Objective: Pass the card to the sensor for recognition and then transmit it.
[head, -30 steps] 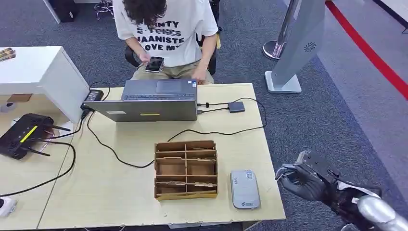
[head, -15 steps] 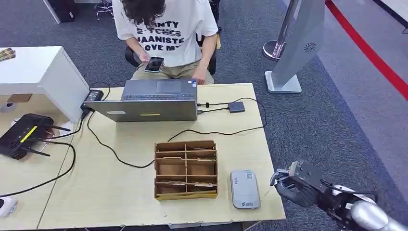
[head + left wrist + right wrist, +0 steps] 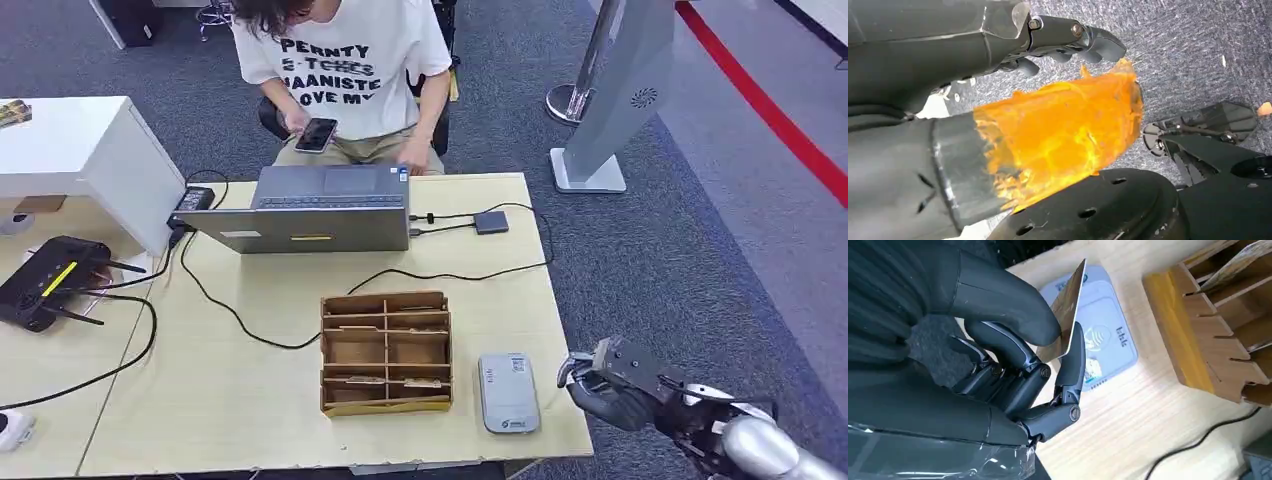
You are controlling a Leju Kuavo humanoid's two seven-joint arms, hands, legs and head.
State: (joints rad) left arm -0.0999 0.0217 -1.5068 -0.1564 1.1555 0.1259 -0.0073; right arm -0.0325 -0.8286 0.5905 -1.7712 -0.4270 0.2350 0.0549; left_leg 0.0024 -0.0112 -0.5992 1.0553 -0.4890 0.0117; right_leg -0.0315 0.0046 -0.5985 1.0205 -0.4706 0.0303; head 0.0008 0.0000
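The right robot hand (image 3: 1013,355) pinches a card (image 3: 1066,315) between thumb and a dark finger, holding it on edge to the right of the grey card sensor (image 3: 1100,337); card and sensor do not touch. Much of the card's face is hidden by the thumb, and its print is too blurred to read. In the head view this right robot hand (image 3: 612,385) hangs just beyond the tabletop (image 3: 250,400) edge, beside the sensor (image 3: 507,392), the card itself hard to make out there. The left robot hand (image 3: 1068,42) hangs over grey carpet, its fingers open and holding nothing, its thumb wrapped in orange film. A wooden divider box (image 3: 386,350) stands just left of the sensor; behind it sits a laptop (image 3: 315,213), with a seated person (image 3: 345,70) holding a phone. Compared with a second ago, the right robot hand has edged closer to the tabletop.
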